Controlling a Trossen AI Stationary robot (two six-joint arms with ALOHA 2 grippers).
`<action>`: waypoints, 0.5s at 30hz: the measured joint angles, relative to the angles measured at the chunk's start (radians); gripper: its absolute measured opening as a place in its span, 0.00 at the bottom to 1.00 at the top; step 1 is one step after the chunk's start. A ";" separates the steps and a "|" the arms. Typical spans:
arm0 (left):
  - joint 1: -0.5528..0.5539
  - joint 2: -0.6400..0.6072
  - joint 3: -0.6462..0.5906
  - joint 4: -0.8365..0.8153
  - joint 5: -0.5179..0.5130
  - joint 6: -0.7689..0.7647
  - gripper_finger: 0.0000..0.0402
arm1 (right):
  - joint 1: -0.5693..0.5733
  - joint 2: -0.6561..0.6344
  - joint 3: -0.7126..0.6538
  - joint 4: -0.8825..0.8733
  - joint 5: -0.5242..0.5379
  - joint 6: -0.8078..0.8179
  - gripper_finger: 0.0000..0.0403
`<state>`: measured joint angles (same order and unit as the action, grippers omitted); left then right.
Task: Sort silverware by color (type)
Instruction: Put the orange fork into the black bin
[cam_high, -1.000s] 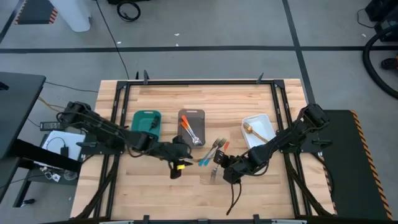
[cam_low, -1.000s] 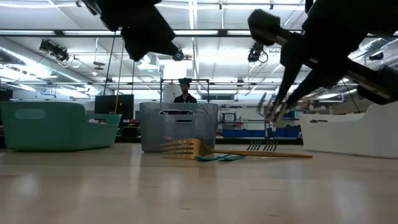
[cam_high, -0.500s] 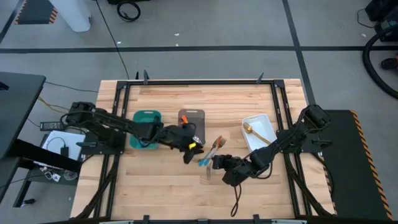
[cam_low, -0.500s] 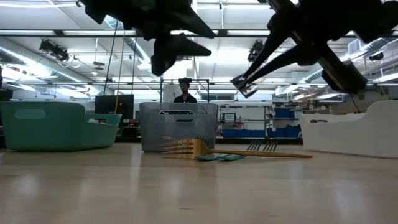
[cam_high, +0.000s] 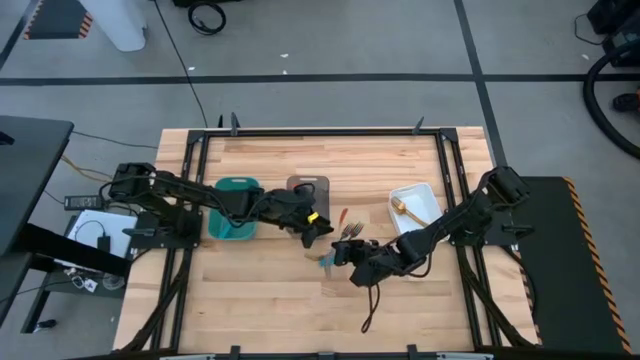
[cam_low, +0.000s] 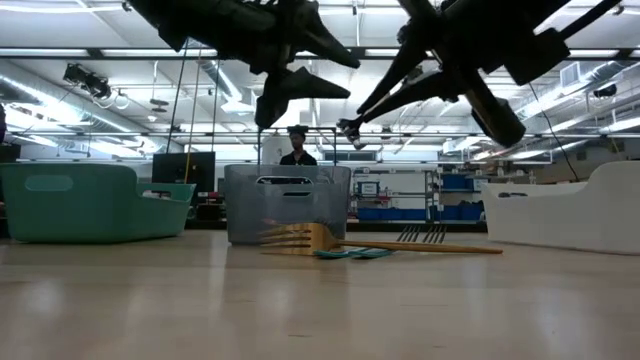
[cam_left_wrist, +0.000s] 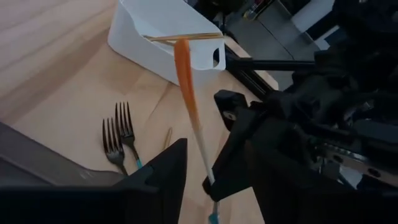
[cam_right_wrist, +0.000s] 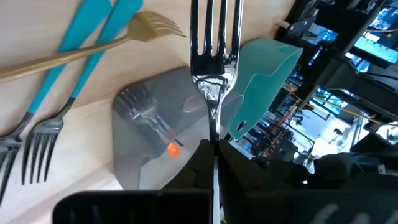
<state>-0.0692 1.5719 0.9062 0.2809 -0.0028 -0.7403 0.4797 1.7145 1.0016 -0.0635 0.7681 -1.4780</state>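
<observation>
My left gripper (cam_high: 318, 224) hangs above the table beside the grey tray (cam_high: 306, 184), open and empty. My right gripper (cam_high: 345, 253) hovers just near and right of it, shut on a silver fork (cam_right_wrist: 214, 37) whose orange handle sticks out past the fingers. Under both grippers, two blue-handled forks (cam_left_wrist: 118, 134) and a gold fork (cam_right_wrist: 143, 25) lie flat on the wood. An orange-handled fork (cam_right_wrist: 171, 148) lies inside the grey tray. My left gripper holds nothing between its fingers, reaching in from the table's left. My right gripper pinches the silver fork at its neck (cam_right_wrist: 214, 127), just behind the tines. The tines (cam_low: 350, 128) stick out beyond the fingertips toward the table's left, slanting slightly down. The fork is lifted clear, high above the wood.
The teal tray (cam_high: 232, 200) stands left of the grey tray. A white tray (cam_high: 420, 212) on the right holds a gold utensil (cam_high: 400, 207). A person (cam_low: 296, 150) stands in the room behind. Bare wood lies toward the near edge.
My left gripper has travelled from the near middle of the table toward the far edge and right, rising, to beside the grey tray. My right gripper has risen and shifted left; its fork has swung from tines hanging down to tines pointing left.
</observation>
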 joint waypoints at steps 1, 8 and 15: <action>0.000 0.000 0.000 0.001 0.000 0.000 0.43 | -0.005 0.000 0.000 0.003 -0.007 -0.006 0.02; 0.000 0.053 -0.001 0.031 -0.004 0.010 0.48 | -0.038 0.000 0.000 0.043 -0.041 -0.033 0.02; 0.002 0.122 -0.001 0.126 -0.009 0.010 0.48 | -0.046 0.000 0.000 0.064 -0.064 -0.037 0.02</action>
<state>-0.0669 1.6935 0.9051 0.4065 -0.0116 -0.7301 0.4339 1.7145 1.0016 0.0002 0.7037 -1.5150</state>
